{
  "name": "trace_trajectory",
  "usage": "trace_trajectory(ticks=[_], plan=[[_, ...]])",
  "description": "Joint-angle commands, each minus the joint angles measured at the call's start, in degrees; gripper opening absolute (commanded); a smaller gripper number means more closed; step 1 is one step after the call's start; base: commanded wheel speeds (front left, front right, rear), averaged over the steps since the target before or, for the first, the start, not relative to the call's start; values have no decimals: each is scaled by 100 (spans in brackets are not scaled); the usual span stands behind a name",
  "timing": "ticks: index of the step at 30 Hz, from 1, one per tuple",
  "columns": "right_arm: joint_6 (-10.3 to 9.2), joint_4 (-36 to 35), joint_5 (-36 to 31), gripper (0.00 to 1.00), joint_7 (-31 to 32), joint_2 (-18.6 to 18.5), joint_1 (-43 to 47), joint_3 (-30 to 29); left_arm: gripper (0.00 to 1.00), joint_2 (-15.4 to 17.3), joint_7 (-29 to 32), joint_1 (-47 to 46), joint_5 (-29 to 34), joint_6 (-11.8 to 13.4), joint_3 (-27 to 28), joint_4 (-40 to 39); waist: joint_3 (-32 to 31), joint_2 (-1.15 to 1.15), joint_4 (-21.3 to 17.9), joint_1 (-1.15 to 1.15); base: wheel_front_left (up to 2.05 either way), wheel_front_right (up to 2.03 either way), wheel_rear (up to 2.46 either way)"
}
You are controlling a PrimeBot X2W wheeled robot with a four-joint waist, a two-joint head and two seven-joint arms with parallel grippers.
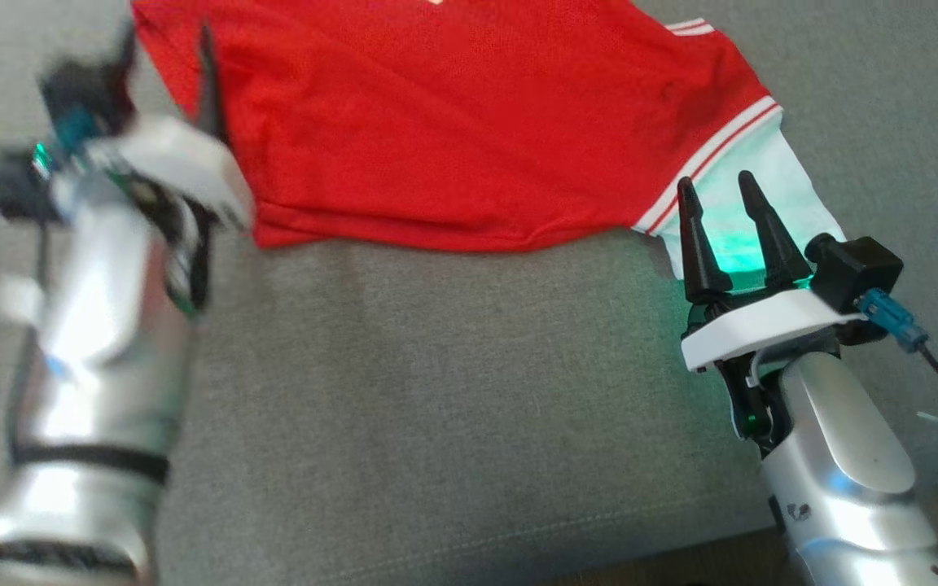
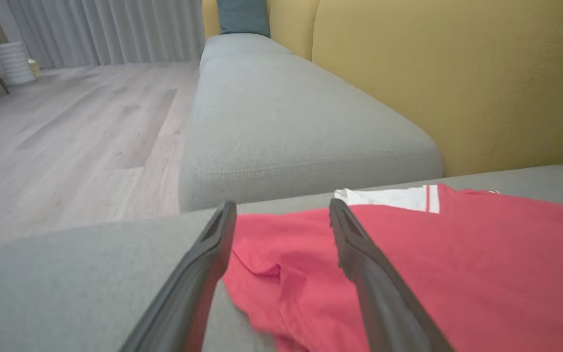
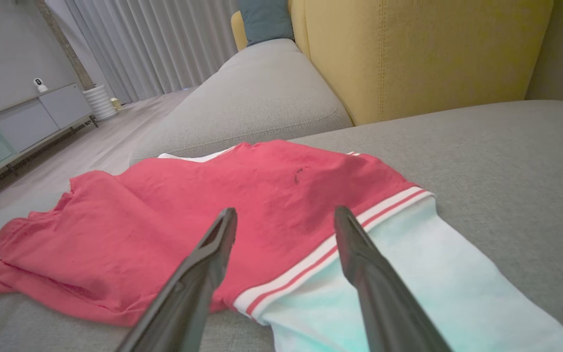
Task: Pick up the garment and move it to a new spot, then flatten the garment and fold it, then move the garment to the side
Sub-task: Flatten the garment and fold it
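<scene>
left gripper [image 1: 166,73], blurred in the head view, sits at the left edge of the red jersey [image 1: 453,122]; its dark fingers [image 2: 203,264] are spread apart over the jersey's rumpled hem, pinching nothing. the jersey lies spread across the grey sofa seat cushion [image 1: 436,391] in front of the yellow backrest [image 2: 457,73], red body in the middle, a white sleeve [image 1: 799,183] with red-and-white striped trim at its right end. right gripper [image 1: 717,185] is over that white sleeve, fingers spread wide and holding nothing, with green light on the fabric beneath.
</scene>
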Motion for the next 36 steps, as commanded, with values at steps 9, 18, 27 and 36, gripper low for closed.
trace_trajectory(ticks=[9,18,27,36], plan=[[-5,-39,-285,100,-62,48,282,-17,100,-339,-68,1759,-69,216,529,-1435,-546,0,382,0,0,0,0],[-5,146,-278,100,-62,48,605,-122,100,-535,-68,3093,-7,291,705,-2172,-985,0,601,0,0,0,0],[-5,259,-241,100,-62,48,874,-154,100,-575,-68,4026,152,300,713,-2651,-1328,0,664,0,0,0,0],[-5,201,-258,100,-62,48,870,-171,100,-580,-69,4076,-8,308,452,-2720,-1150,0,611,0,0,0,0]])
